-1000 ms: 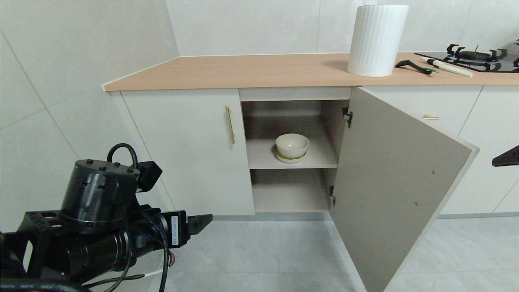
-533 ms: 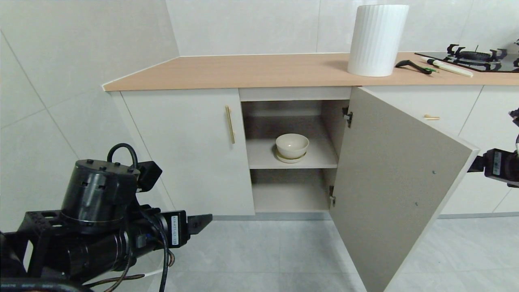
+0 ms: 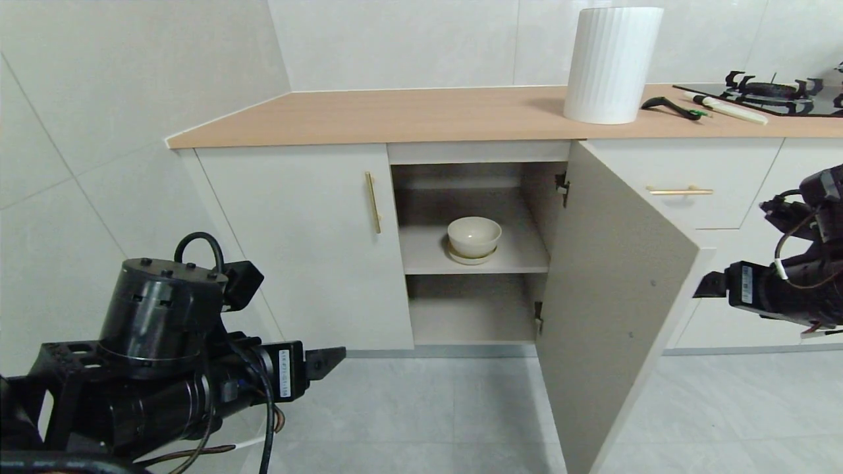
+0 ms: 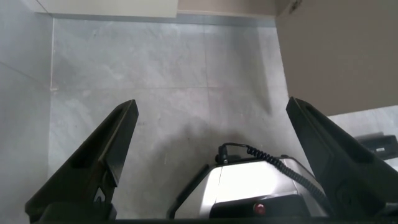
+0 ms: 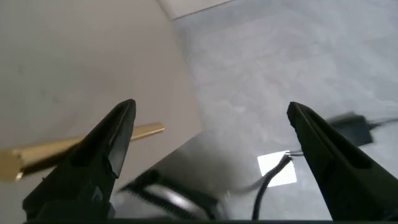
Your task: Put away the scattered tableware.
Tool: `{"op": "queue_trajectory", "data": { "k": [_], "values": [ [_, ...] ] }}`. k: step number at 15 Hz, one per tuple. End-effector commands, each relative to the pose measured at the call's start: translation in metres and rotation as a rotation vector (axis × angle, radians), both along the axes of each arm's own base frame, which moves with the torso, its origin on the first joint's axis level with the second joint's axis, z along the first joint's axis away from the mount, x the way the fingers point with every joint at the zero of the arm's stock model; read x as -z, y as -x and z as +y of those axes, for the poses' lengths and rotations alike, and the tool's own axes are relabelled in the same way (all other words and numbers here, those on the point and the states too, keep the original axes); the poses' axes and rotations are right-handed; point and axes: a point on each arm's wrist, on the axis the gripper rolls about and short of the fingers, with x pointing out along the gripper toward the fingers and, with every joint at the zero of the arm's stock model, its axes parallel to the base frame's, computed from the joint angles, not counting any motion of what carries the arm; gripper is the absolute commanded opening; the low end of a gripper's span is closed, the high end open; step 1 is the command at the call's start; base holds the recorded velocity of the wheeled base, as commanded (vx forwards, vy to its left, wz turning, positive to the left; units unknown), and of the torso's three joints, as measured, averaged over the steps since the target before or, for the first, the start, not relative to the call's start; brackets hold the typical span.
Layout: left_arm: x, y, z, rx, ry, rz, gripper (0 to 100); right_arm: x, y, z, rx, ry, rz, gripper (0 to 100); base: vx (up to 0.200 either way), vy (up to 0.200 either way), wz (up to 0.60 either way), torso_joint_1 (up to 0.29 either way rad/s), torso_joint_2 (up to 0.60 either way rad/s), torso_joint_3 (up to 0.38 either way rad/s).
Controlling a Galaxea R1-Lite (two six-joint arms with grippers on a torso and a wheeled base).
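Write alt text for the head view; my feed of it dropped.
A cabinet door stands part-open, with the right gripper at its outer edge. Inside, on the upper shelf, a cream bowl sits on a small plate. The left gripper hangs low over the floor.

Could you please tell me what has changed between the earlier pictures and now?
The right tool has come in from the right edge to the outer face of the cabinet door. The door has swung partway toward shut, uncovering a drawer handle. Nothing was taken hold of or let go. The left tool and the bowl on the shelf stayed put.
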Motion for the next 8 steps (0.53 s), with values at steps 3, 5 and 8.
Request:
{"op": "queue_trajectory", "data": {
  "k": [3,5,8],
  "values": [
    [-0.001,0.0,0.0,-0.001,0.003,-0.005,100,-0.007,-0.019,0.052,-0.205,-0.036,-0.055,100,0.0,0.0,0.0,0.0,0.0,0.0],
    [-0.003,0.001,0.0,-0.003,0.006,-0.012,100,-0.005,-0.04,0.078,-0.268,-0.038,-0.058,100,0.0,0.0,0.0,0.0,0.0,0.0],
    [-0.007,0.002,0.001,-0.003,0.012,-0.027,100,0.007,-0.067,0.116,-0.342,-0.036,-0.048,100,0.0,0.0,0.0,0.0,0.0,0.0]
  ]
}}
